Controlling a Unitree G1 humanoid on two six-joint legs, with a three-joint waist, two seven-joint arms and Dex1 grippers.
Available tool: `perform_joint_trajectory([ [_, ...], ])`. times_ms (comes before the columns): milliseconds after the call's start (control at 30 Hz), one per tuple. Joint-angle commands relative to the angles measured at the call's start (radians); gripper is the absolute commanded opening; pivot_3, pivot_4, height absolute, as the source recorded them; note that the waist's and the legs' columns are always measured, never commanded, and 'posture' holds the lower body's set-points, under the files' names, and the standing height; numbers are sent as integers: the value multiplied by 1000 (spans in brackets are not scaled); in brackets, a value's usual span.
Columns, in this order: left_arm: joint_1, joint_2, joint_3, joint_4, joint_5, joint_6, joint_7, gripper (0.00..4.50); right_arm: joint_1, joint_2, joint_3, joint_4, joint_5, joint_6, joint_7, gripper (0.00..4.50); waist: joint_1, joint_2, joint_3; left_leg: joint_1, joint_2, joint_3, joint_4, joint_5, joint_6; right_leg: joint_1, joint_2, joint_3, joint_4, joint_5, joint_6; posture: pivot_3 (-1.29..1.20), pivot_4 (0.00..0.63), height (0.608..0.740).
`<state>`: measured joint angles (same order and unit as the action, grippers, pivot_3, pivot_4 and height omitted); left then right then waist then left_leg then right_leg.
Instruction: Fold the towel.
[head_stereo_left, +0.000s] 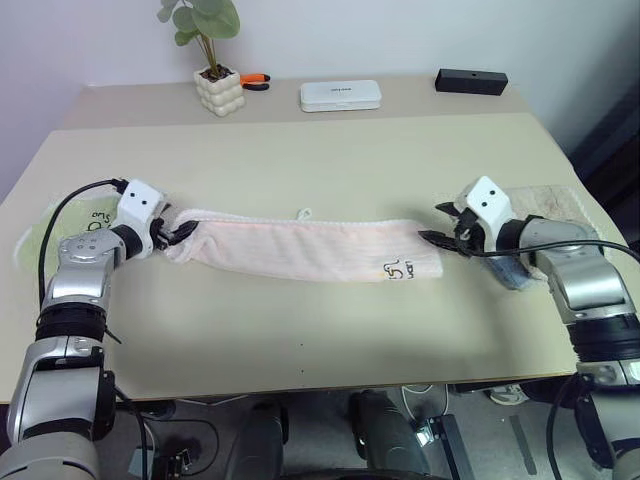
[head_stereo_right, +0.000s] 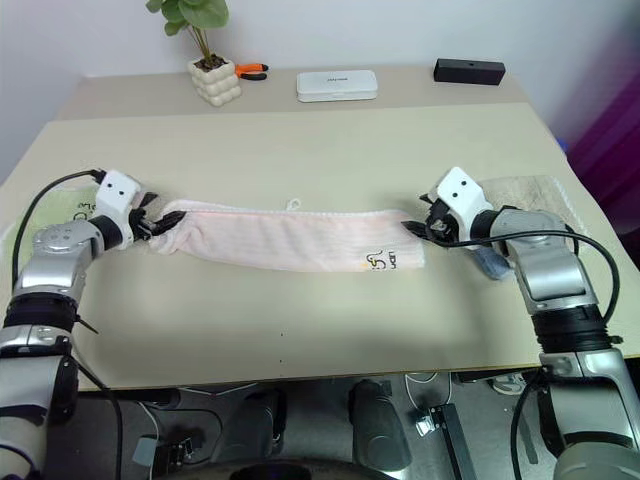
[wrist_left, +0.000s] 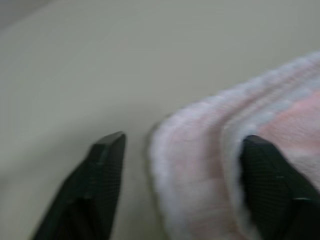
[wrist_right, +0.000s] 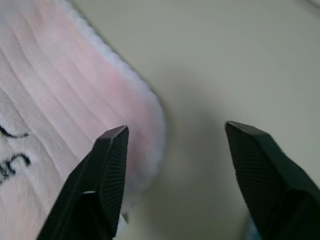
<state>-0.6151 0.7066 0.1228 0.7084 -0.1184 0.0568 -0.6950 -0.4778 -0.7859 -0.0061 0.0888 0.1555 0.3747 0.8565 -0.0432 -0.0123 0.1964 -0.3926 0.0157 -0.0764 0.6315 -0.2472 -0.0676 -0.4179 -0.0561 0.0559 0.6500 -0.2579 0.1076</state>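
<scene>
Here, the towel (head_stereo_left: 300, 248) lies as a long narrow band across the middle of the table (head_stereo_left: 330, 160), already folded lengthwise. Your left gripper (head_stereo_left: 176, 233) and right gripper (head_stereo_left: 440, 224) stand spread apart at its two short ends, clamping nothing. Expect it soft, light and floppy: take each end through all layers, or it will sag and slip open.

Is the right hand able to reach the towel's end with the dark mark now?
Probably yes: the right hand is open right at that end of the towel, with nothing between them.
</scene>
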Motion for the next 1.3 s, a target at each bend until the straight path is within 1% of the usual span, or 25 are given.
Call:
perform_joint_trajectory([
  [33, 45, 22, 116, -70, -62, 48, 71, 3246, 68, -40, -123, -156, 76, 99, -10, 2850, 0, 0, 0, 0, 0, 0, 0, 0, 0, 0, 0, 0, 0, 0, 0, 0, 150, 737],
  [67, 74, 16, 149, -117, -92, 69, 80, 3310, 113, -36, -169, -231, 139, 182, -9, 3232, -1, 0, 0, 0, 0, -1, 0, 0, 0, 0, 0, 0, 0, 0, 0, 0, 150, 737],
  [100, 95, 11, 168, -153, -111, 84, 83, 3310, 141, -31, -198, -281, 182, 241, -10, 3385, 0, 0, 0, 0, 0, -1, 0, 0, 0, 0, 0, 0, 0, 0, 0, 0, 150, 737],
  [133, 125, 1, 189, -211, -141, 102, 81, 3310, 192, -14, -232, -358, 242, 310, -18, 3694, 0, 0, 0, 0, 0, -1, -1, 0, 0, 0, 0, 0, 0, 0, 0, 0, 150, 737],
  [167, 153, -8, 205, -264, -165, 122, 78, 3310, 234, 11, -262, -421, 291, 374, -41, 4155, 1, -1, 0, 0, 0, -1, -1, 0, 0, 0, 0, 0, 0, 0, 0, 0, 150, 737],
  [200, 185, -8, 202, -314, -175, 142, 64, 3310, 270, 43, -288, -474, 334, 433, -75, 4490, 2, -1, -1, 0, 0, -2, 0, 0, 0, 0, 0, -1, 0, 0, 0, 0, 150, 737],
  [267, 241, 1, 176, -386, -170, 169, 33, 3310, 328, 98, -328, -558, 411, 535, -135, 4490, 3, -2, -1, 1, 0, -3, 0, 0, 0, 3, 0, -1, 1, 0, 0, 0, 150, 737],
  [333, 271, 8, 157, -421, -155, 173, 20, 3310, 363, 125, -348, -613, 463, 597, -166, 4490, 3, -2, -1, 3, 0, -3, 1, 0, 0, 5, 0, -1, 0, 0, 0, 0, 150, 737],
  [467, 261, 7, 131, -411, -150, 187, -7, 3310, 454, 163, -329, -711, 539, 681, -220, 4490, 8, -3, -2, 3, 0, -3, 1, 0, 0, 6, 0, -2, -1, 0, 0, 0, 150, 737],
  [533, 222, 5, 106, -372, -127, 173, -5, 3310, 486, 170, -296, -739, 541, 685, -237, 4490, 10, -3, -2, 3, 0, -3, 1, 0, 0, 6, 0, -2, -1, 0, 0, 0, 150, 737],
  [600, 152, -2, 74, -312, -97, 140, -4, 3310, 484, 221, -273, -744, 567, 732, -299, 4490, 11, -4, -3, 3, 0, -3, 1, 0, 0, 6, 0, -2, -1, 0, 0, 0, 150, 737],
  [667, 113, -10, 66, -287, -90, 103, -8, 3310, 471, 264, -269, -741, 587, 781, -360, 4490, 11, -5, -3, 3, 0, -4, 1, 0, 0, 6, 1, -2, -1, 0, 0, 0, 150, 737],
  [733, 96, -16, 70, -278, -94, 73, -8, 3310, 461, 295, -275, -742, 606, 824, -409, 4490, 8, -5, -3, 3, 0, -3, 1, 0, 0, 6, 1, -2, -2, 0, 0, 0, 150, 737],
  [800, 95, -28, 89, -310, -115, 35, -9, 3310, 446, 372, -315, -737, 642, 887, -494, 4490, 3, -5, -3, 3, 0, -3, 0, 0, 0, 6, 1, -2, -2, 0, 0, 0, 150, 737],
  [867, 101, -31, 96, -329, -121, 13, -9, 3310, 432, 423, -345, -736, 666, 931, -553, 4490, 1, -5, -3, 3, 0, -4, -1, 0, 0, 5, 1, -2, -1, 0, 0, 0, 150, 737],
  [967, 144, -24, 113, -404, -139, 5, -15, 3310, 374, 555, -412, -711, 685, 982, -682, 4490, -2, -5, -3, 3, 0, -4, -1, 0, 0, 5, 1, -2, -1, 0, 0, 0, 150, 737],
  [1067, 232, -21, 123, -583, -228, 81, -85, 3310, 284, 681, -509, -652, 693, 1014, -809, 4490, -1, -4, -3, 3, 1, -4, -1, 0, 0, 5, 1, -2, -1, 0, 0, 0, 150, 737],
  [1200, 352, -9, 73, -823, -343, 230, -178, 3310, 188, 759, -586, -576, 700, 1024, -902, 4490, 5, -4, -3, 2, 0, -4, -1, 0, 0, 5, 0, -2, -2, 0, 0, 0, 150, 737],
  [1300, 416, -14, 21, -978, -407, 334, -200, 3310, 118, 805, -634, -503, 693, 1012, -969, 4490, 2, -4, -3, 2, 0, -4, -1, 0, 0, 5, 0, -2, -2, 0, -1, 0, 150, 737],
])
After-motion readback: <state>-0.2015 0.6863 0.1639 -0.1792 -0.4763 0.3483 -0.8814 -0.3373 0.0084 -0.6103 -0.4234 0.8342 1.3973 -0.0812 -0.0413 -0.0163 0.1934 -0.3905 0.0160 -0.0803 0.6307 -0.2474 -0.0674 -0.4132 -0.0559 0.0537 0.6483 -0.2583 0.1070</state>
